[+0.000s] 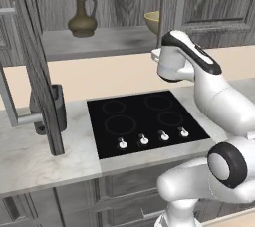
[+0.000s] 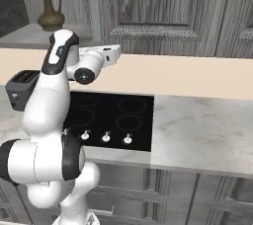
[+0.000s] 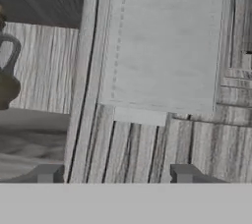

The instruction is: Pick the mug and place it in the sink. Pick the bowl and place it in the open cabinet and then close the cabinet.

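**Up on the shelf, the bowl is home; the door remains**

Up on the grey shelf of the cabinet (image 1: 114,39), the bowl (image 1: 152,21) sits at the right end, partly hidden behind the edge of the right door (image 1: 172,2), and nothing holds it. A brown jug (image 1: 82,14) stands well to its left on the same shelf. The gripper (image 3: 115,174) is spread and empty, with only bare woodgrain and the door's edge between its tips. Neither mug nor sink appears here, so that half of the task cannot be judged.

The step in hand looks to be closing the cabinet. To do it well, I would have the hand get behind the free edge of the open left door (image 1: 35,71), which juts out over the counter, or press on its outer face, then sweep it shut in a smooth arc, keeping clear of the jug and bowl. Pushing near the long silver handle (image 1: 10,96) gives the most leverage.

From the left base camera both the bowl and the swung-out left door are plain. From the right base camera the jug and the arm's wrist near the right door's edge appear, along with a toaster (image 2: 21,88) on the counter. Looking along the fingers, the door edge is close ahead, with a slice of the jug at left.
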You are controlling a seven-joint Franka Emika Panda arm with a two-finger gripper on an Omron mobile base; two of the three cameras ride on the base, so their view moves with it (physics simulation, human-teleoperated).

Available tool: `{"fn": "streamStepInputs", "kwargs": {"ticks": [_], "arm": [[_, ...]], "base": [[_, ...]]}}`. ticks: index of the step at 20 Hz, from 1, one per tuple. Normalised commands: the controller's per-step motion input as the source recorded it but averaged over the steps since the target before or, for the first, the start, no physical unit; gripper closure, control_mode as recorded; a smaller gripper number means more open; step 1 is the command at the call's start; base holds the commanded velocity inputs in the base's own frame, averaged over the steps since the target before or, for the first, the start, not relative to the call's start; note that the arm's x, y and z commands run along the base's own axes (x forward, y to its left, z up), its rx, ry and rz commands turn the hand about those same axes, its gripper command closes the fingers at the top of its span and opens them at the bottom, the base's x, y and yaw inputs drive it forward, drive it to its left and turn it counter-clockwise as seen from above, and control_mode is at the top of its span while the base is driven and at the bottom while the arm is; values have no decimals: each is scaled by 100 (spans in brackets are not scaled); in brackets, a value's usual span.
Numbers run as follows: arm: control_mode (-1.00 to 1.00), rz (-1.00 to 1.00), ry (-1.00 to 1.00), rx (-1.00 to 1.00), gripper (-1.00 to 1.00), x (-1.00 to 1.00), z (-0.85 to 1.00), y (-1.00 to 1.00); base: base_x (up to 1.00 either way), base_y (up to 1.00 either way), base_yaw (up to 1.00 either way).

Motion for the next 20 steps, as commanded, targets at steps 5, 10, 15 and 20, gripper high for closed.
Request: {"fn": "streamStepInputs", "kwargs": {"ticks": [5,10,15,20], "arm": [[-100,-4,0,0,-100,73,0,17],[-100,0,-1,0,-100,-17,1,-3],[-100,6,-5,2,-100,-51,7,-45],[-100,6,-17,1,-100,-73,8,-5]], "base": [[0,0,0],[0,0,0],[0,0,0],[0,0,0]]}}
